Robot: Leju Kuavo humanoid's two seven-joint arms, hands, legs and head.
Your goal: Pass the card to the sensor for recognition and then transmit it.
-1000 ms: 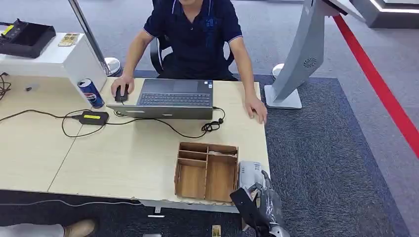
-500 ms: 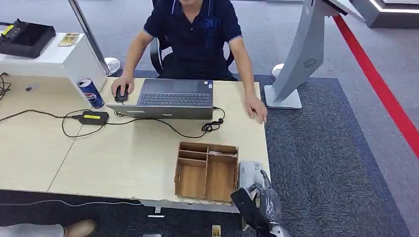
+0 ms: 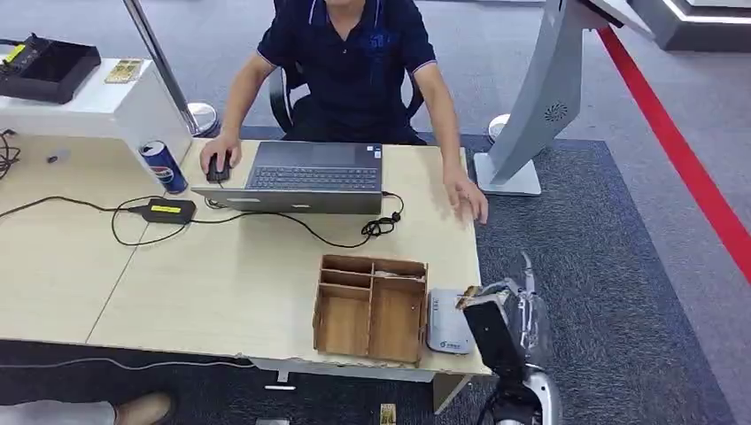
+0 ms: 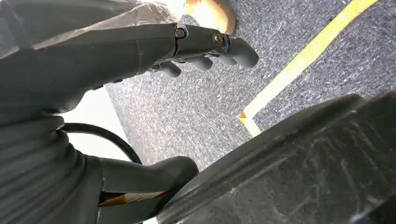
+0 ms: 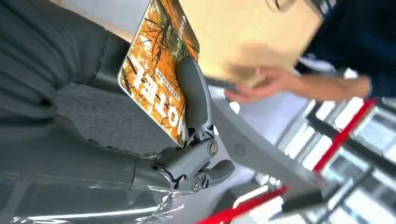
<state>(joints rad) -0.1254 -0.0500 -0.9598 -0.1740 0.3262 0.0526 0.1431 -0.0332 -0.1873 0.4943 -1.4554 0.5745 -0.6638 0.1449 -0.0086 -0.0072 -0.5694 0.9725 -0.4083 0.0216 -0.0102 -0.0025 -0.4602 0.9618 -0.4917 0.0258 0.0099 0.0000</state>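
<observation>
R wrist cam: right hand [image 5: 187, 135] fingers [image 5: 191, 93] pinched orange card [image 5: 156, 74]; head cam showed a small orange-brown piece of it. Card lifted off reader [image 3: 447, 320] at counter [image 3: 221, 274] edge since 1 s ago. Left hand [image 4: 140, 56] fingers loose, holding nothing.

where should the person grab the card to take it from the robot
The right hand pinches the card near one long edge, a finger lying across its orange face. The opposite edge and the far corners stick out free. The person's hand would likely do best pinching that free edge, thumb on one face and fingers on the other, coming from the side away from the robot's fingers.
</observation>
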